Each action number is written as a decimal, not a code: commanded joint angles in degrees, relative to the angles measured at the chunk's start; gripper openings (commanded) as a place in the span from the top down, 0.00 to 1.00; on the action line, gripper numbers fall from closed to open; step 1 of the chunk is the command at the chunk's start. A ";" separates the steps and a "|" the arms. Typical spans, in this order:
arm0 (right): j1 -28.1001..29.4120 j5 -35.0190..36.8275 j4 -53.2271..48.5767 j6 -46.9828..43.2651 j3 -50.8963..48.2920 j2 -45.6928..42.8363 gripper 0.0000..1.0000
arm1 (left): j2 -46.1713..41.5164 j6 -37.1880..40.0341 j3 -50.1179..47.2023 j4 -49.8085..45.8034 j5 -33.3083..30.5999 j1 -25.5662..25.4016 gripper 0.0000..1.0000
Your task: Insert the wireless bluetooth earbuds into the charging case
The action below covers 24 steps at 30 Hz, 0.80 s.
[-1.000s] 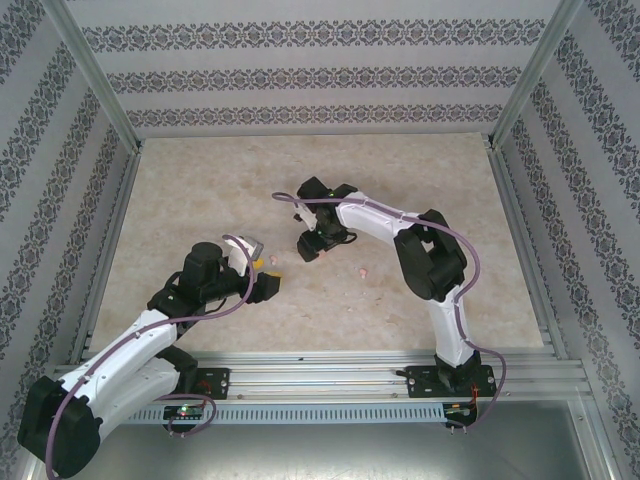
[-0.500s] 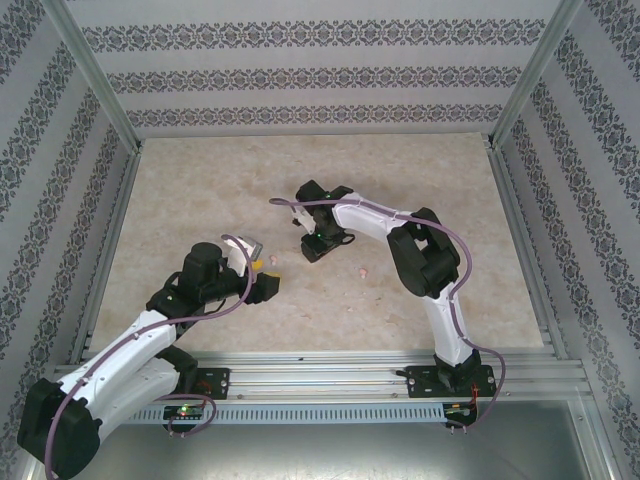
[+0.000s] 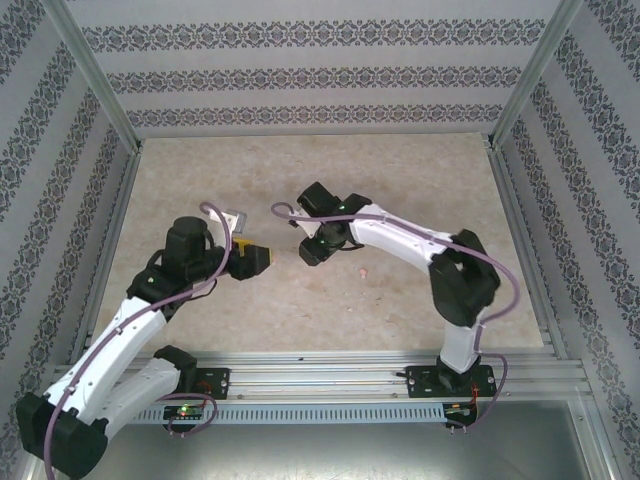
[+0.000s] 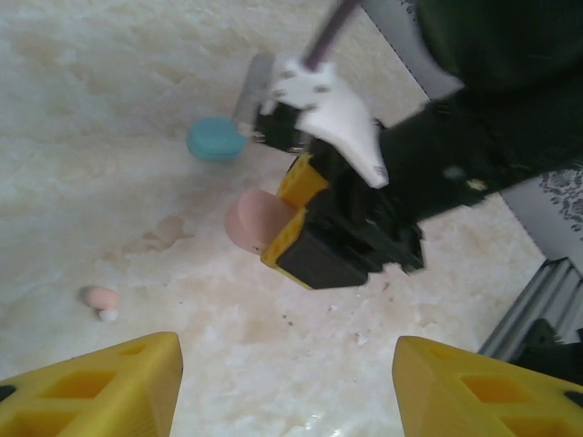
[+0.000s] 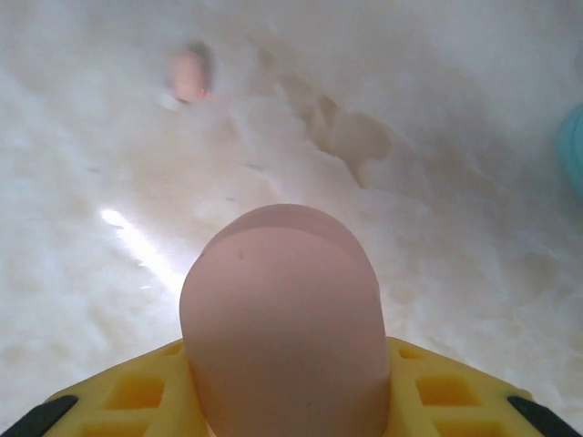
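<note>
My right gripper (image 5: 282,405) is shut on a pink oval charging case (image 5: 282,319), which stands up between its yellow fingers. The left wrist view shows that same pink case (image 4: 258,218) held just above the table. My left gripper (image 4: 287,387) is open with only bare table between its yellow fingers (image 4: 100,387), a short way in front of the held case. From above, the left gripper (image 3: 260,258) faces the right gripper (image 3: 311,251) near the table's middle. One pink earbud (image 4: 100,297) lies on the table; it also appears as a blurred earbud (image 5: 189,75) and as an earbud (image 3: 362,270) seen from above.
A teal oval case (image 4: 216,139) lies closed on the marble table (image 3: 250,170) beyond the right gripper, and the same teal case (image 5: 574,137) sits at the right wrist view's edge. An aluminium rail (image 3: 320,365) runs along the near edge; patterned walls enclose the other sides.
The right gripper has closed on the pink case. The left arm has risen and moved slightly forward, bringing its gripper up to face the right one; its jaws have narrowed a little.
</note>
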 commanded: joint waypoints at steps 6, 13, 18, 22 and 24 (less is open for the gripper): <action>5.01 -3.03 2.67 3.41 -6.07 -13.71 0.74 | 4.46 -11.33 7.26 -6.30 9.35 0.72 0.42; 7.03 -3.62 3.32 4.37 -7.38 -20.12 0.75 | 6.08 -20.70 6.94 0.24 18.53 0.58 0.43; 7.88 -4.30 3.68 4.30 -6.86 -21.54 0.75 | 6.08 -23.67 5.32 3.37 19.80 0.08 0.42; 8.54 -4.77 3.26 4.16 -6.12 -21.51 0.75 | 6.57 -26.24 3.77 7.37 21.38 -0.33 0.41; 8.79 -4.89 2.90 4.02 -5.66 -21.33 0.75 | 6.92 -26.98 3.37 8.39 21.61 -0.66 0.41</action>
